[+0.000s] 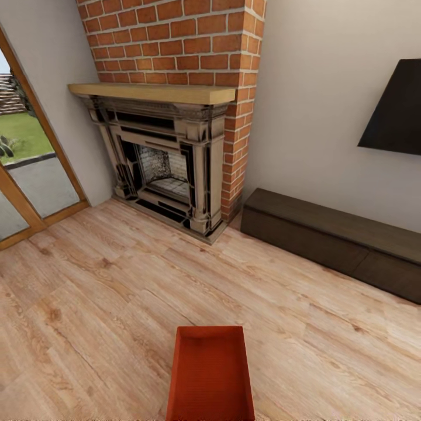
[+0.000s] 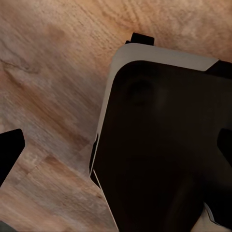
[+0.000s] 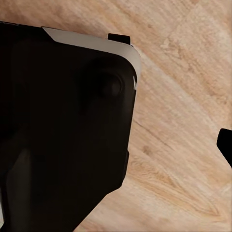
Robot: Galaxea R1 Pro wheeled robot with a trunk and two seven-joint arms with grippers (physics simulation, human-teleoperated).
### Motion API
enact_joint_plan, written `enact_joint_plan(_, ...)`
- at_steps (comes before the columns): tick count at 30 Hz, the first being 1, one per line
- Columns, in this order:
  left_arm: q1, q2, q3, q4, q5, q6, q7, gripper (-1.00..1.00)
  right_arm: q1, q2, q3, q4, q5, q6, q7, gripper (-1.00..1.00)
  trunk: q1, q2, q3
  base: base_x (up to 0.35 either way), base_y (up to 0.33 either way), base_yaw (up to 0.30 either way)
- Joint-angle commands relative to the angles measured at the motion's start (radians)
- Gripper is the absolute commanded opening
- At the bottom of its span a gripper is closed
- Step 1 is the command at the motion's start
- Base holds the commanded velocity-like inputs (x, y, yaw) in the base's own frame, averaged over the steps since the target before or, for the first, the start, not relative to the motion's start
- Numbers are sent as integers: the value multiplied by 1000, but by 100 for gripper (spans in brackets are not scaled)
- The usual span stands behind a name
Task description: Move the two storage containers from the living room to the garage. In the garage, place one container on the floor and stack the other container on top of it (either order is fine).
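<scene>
One orange-red storage container [image 1: 210, 374] lies on the light wood-plank floor [image 1: 105, 304] of the living room, at the near middle of the head view. Its open top faces up and its near end is cut off by the frame edge. In the left wrist view my left gripper [image 2: 117, 147] is open, its dark fingertips [image 2: 9, 150] far apart at the frame's sides, over my own black base [image 2: 159, 159] and the planks. In the right wrist view one fingertip [image 3: 226, 145] shows at the frame edge, with nothing held. The garage is out of view.
A red-brick fireplace [image 1: 169, 158] with a wooden mantel stands ahead. A long low dark-brown bench [image 1: 333, 240] runs along the right wall under a black TV [image 1: 394, 108]. A glass door with a wood frame [image 1: 35, 175] is at the left.
</scene>
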Motion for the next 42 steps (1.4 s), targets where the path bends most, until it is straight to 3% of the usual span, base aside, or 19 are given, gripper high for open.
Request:
enact_joint_plan(1, 0, 0, -5, 1, 8, -3, 2, 100, -1, 0, 8, 3, -9, -6, -1, 100, 0, -1, -3, 0, 0, 0)
enact_joint_plan(42, 0, 0, -5, 1, 8, -3, 2, 100, -1, 0, 8, 3, -9, -5, -1, 100, 0, -1, -69, 0, 0, 0)
